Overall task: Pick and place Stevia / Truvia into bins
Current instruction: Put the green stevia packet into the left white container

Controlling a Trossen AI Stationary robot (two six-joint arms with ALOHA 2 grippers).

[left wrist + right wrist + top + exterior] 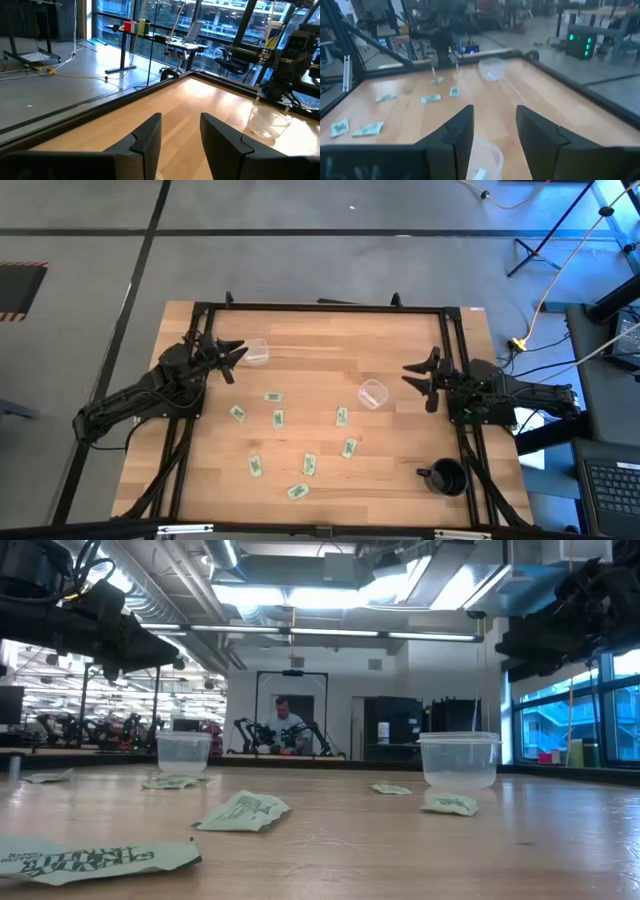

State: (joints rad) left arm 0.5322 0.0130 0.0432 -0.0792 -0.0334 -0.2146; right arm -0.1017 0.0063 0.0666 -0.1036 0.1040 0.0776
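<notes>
Hovering with fingers apart and empty, the left gripper [232,358] flanks one clear cup [256,352]; the right gripper [424,377], likewise parted, flanks the other cup [373,394]. Green packets [277,418] lie between. Only the high view shows a black mug [446,477]; only the low view, a distant person [287,726].

My wooden surface [320,345] carries two clear cups, one [256,352] near its far left and one [372,393] right of centre. Green-and-white packets [277,418] lie scattered flat across the middle. A black mug [446,477] stands at the near right corner.
</notes>
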